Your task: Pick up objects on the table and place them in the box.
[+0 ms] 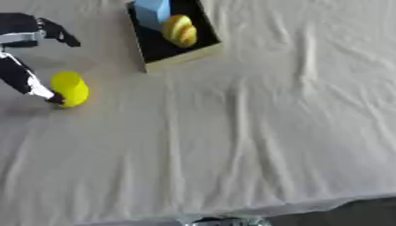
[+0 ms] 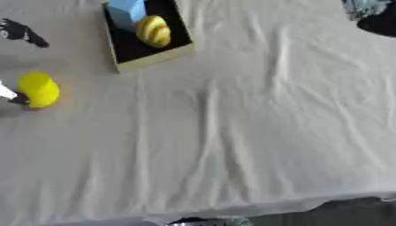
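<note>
A box (image 1: pixel 179 56) is set at the far edge of the cloth-covered table (image 1: pixel 255 132), left of its middle. Two things are held in it — a block (image 1: pixel 151 12) at the far end and a rounded, ridged object (image 1: pixel 180 30) just in front of it, touching. A cup (image 1: pixel 70 88) is laid on its side left of the box and nearer, well apart from it. The left hand (image 1: pixel 27 75) is placed at the cup's left — one fingertip touching it.

Bright yellow cup (image 1: pixel 70 88) just beside black-and-white fingertip (image 1: pixel 46 94). Box (image 1: pixel 182 57): black inside, tan rim. In it: light-blue block (image 1: pixel 152 12), yellow-striped obj (image 1: pixel 180 31). Cloth (image 1: pixel 255 132) off-white.
</note>
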Controlling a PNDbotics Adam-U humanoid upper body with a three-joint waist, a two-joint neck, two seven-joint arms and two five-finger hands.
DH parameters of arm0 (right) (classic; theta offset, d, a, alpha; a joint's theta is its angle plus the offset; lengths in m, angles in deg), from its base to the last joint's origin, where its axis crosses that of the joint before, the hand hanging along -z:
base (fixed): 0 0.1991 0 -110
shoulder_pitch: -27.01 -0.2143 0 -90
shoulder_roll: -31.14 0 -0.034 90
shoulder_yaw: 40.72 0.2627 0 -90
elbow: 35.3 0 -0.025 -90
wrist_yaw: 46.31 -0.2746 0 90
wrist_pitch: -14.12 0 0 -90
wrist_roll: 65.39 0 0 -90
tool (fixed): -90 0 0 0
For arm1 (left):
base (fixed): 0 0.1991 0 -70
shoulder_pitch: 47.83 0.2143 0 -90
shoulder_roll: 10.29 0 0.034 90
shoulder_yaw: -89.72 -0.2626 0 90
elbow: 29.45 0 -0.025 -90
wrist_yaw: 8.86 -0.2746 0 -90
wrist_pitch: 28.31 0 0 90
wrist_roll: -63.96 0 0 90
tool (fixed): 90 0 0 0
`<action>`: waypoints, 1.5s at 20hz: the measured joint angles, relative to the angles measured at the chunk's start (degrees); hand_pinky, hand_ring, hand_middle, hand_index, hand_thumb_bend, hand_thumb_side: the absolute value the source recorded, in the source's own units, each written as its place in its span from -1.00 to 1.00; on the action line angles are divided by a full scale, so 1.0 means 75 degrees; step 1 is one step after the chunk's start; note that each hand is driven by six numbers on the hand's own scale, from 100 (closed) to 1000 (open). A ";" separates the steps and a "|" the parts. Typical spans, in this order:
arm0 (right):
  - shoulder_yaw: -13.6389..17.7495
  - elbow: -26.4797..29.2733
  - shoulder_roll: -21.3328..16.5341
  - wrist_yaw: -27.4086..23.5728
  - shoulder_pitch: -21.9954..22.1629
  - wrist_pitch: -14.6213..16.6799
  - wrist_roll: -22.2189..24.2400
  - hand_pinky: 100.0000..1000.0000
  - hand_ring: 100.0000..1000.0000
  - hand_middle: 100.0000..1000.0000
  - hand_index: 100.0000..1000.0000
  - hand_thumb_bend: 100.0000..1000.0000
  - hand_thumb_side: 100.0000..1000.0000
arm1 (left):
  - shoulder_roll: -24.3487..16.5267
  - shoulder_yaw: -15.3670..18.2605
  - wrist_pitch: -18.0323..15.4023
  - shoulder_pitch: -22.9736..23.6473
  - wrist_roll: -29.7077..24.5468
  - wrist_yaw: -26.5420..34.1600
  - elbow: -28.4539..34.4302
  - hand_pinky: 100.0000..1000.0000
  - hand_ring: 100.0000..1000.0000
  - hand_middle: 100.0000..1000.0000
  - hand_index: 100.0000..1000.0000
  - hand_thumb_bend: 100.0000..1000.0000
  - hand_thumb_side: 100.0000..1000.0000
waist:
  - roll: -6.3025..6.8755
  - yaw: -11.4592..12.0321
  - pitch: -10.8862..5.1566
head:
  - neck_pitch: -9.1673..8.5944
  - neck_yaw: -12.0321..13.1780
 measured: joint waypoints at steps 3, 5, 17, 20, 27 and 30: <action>0.0001 0.0000 0.0006 -0.0015 0.0000 -0.0023 0.0008 0.95 0.71 0.19 0.75 -1.00 -0.39 | 0.0095 -0.0001 -0.0003 -0.0002 -0.0041 -0.0094 -0.0176 0.85 0.75 0.60 0.82 0.30 -0.38 | 0.0001 -0.0020 0.0004 | -0.0001 0.0023; 0.0002 0.0000 0.0013 -0.0036 0.0000 -0.0043 -0.0002 0.96 0.71 0.19 0.74 -1.00 -0.38 | 0.0148 -0.0010 -0.0016 -0.0004 -0.0099 -0.0161 -0.0299 0.85 0.75 0.60 0.82 0.31 -0.39 | 0.0001 -0.0038 0.0008 | -0.0001 0.0027; 0.0046 0.0000 0.0137 -0.0148 0.0058 -0.0191 0.0026 0.97 0.70 0.17 0.74 -1.00 -0.26 | 0.0413 -0.0045 -0.0060 -0.0053 -0.0184 -0.0488 -0.0858 0.75 0.66 0.52 0.72 -0.11 -0.53 | 0.0017 -0.0078 0.0048 | -0.0004 0.0072; 0.0049 0.0000 0.0138 -0.0192 0.0062 -0.0241 0.0028 0.97 0.70 0.16 0.74 -1.00 -0.24 | 0.0415 -0.0043 -0.0048 -0.0053 -0.0188 -0.0458 -0.0869 0.68 0.56 0.40 0.54 -0.51 -0.84 | 0.0018 -0.0081 0.0048 | -0.0004 0.0088; 0.0097 0.0000 0.0140 -0.0254 0.0132 -0.0298 0.0021 0.97 0.70 0.16 0.74 -1.00 -0.23 | 0.0398 0.0078 0.0112 -0.0094 -0.0075 -0.0379 -0.0034 0.56 0.42 0.24 0.34 -1.00 -1.00 | 0.0020 -0.0066 0.0048 | -0.0005 0.0087; 0.0124 0.0000 0.0140 -0.0279 0.0137 -0.0300 0.0017 0.97 0.69 0.15 0.74 -1.00 -0.25 | 0.0400 0.0168 0.0205 -0.0289 0.0078 -0.0300 0.0521 0.56 0.41 0.21 0.34 -1.00 -0.98 | 0.0019 -0.0036 0.0046 | -0.0005 0.0087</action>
